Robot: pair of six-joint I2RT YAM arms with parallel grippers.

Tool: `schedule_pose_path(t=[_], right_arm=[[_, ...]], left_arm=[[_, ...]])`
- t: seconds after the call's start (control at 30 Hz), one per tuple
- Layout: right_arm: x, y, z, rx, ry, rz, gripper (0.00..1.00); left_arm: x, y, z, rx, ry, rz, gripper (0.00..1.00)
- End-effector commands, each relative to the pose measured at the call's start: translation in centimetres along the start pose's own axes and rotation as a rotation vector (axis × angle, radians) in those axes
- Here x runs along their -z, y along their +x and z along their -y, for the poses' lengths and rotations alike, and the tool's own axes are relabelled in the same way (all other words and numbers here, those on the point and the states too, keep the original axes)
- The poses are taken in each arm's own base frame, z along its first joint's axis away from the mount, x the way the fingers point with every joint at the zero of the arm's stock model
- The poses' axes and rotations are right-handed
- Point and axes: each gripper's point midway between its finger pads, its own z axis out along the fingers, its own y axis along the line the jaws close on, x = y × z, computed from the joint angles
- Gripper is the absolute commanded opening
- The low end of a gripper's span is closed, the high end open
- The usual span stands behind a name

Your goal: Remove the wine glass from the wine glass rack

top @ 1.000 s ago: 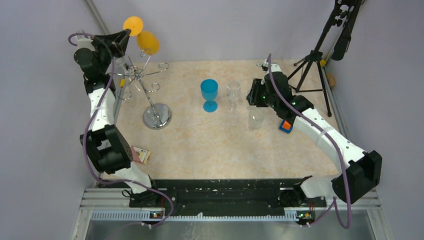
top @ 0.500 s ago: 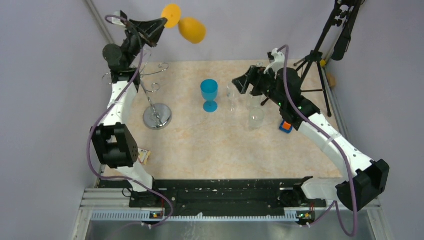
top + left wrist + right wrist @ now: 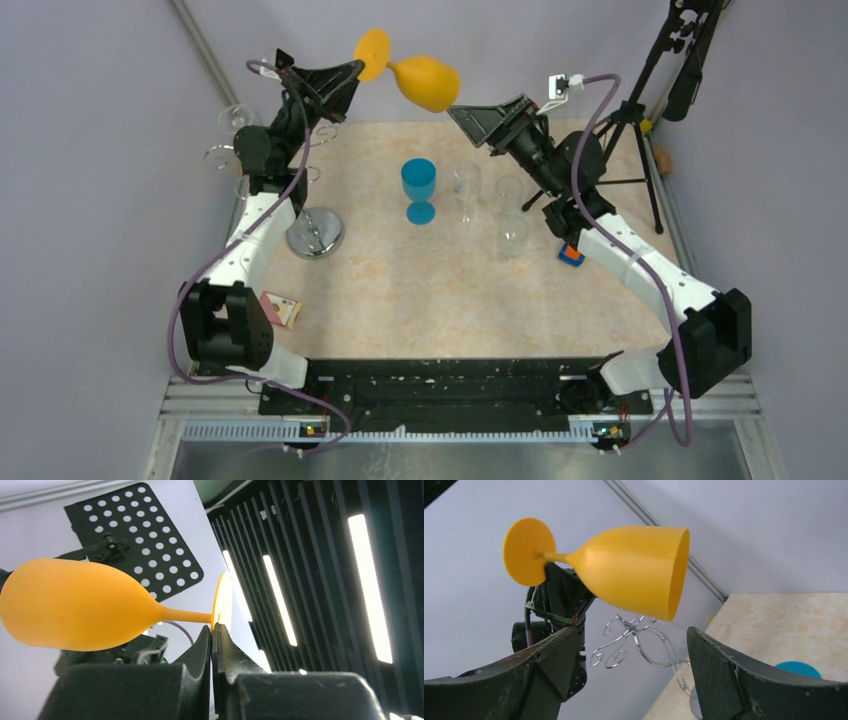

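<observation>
One orange wine glass [image 3: 425, 82] hangs sideways, foot clamped in left hand [image 3: 214, 631], right hand [image 3: 630, 632] spread apart.

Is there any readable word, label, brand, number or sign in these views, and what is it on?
No text is legible in any view.
Small card: any print is too small to read.
Orange and blue block: blurred, no readable marking.
</observation>
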Motion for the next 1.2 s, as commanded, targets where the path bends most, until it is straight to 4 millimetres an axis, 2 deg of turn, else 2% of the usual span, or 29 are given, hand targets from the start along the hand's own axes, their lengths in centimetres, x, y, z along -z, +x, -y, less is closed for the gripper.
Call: schedule_pose_path(t=[0.0, 0.23, 0.5, 0.7, 0.8, 0.83, 0.87, 1.0, 1.17], right_arm=[[-0.8, -1.8, -3.8, -0.127, -0.175, 0.062, 0.81], [-0.1, -2.0, -6.7, -0.095, -0.369, 0.080, 0.71], [0.6, -1.9, -9.4, -0.099, -0.566, 0.070, 0.58], [1.0, -1.3, -11.4, -0.084, -0.683, 0.001, 0.32], [1.0, -1.4, -11.4, -0.110, -0.684, 0.002, 0.09], [1.0, -1.5, -11.3, -0.114, -0.681, 0.011, 0.02], [0.9, -1.6, -11.2, -0.118, -0.675, 0.018, 0.00], [0.7, -1.9, -10.7, -0.104, -0.636, 0.043, 0.00], [0.9, -3.1, -9.4, -0.046, -0.521, 0.131, 0.00]], left_arm=[[1.0, 2.8, 5.0, 0.152, 0.118, -0.046, 0.00], [1.5, 4.7, 5.3, 0.225, 0.102, -0.091, 0.00], [1.9, 5.6, 5.7, 0.262, 0.108, -0.106, 0.00], [1.9, 6.1, 5.3, 0.248, 0.081, -0.128, 0.00], [1.2, 6.9, 5.4, 0.192, 0.029, -0.166, 0.00], [1.1, 7.1, 5.3, 0.173, 0.009, -0.172, 0.02], [1.0, 7.2, 5.2, 0.155, -0.005, -0.172, 0.09], [1.0, 7.0, 4.3, 0.126, -0.043, -0.160, 0.35], [1.0, 6.8, 3.1, 0.062, -0.093, -0.146, 0.58]])
